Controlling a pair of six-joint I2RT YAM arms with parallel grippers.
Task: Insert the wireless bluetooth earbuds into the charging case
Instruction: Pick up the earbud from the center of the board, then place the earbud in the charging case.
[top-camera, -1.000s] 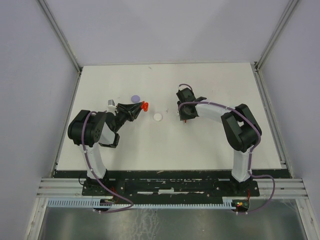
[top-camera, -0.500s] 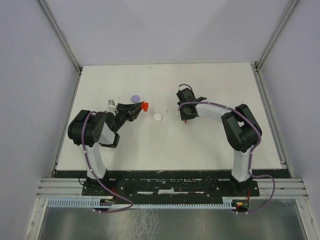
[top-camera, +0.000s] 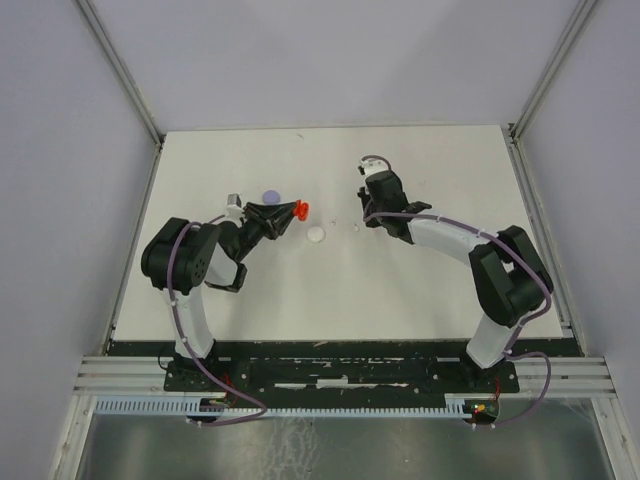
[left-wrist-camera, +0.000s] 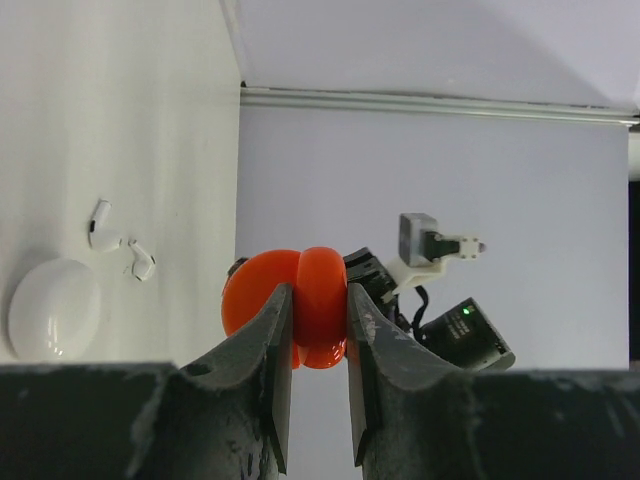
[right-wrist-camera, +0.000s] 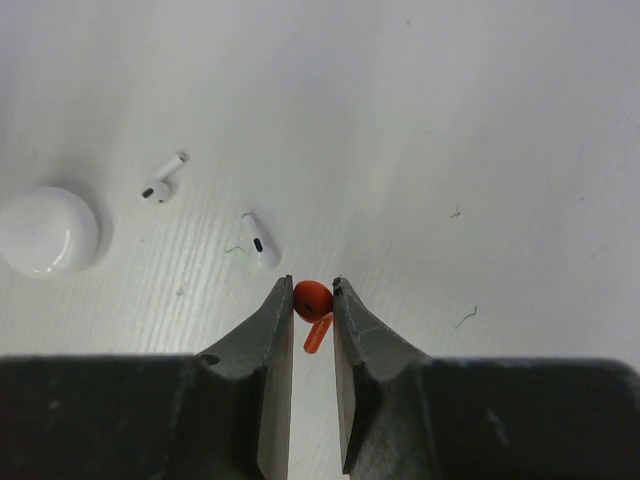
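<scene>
**Red earbud and its case, held on opposite sides of the white case (right-wrist-camera: 48, 232).**
Your right gripper (right-wrist-camera: 312, 288), right of the white case, pinches the one red earbud (right-wrist-camera: 312, 299), stem trailing back toward the wrist. Your left gripper (left-wrist-camera: 318, 292), left of it, clamps the red charging case (left-wrist-camera: 255, 300), seemingly open. The right arm is lifting the earbud. Two white earbuds (right-wrist-camera: 262, 243) lie beside the white case, one lavender case (top-camera: 270, 197) beyond-left.
</scene>
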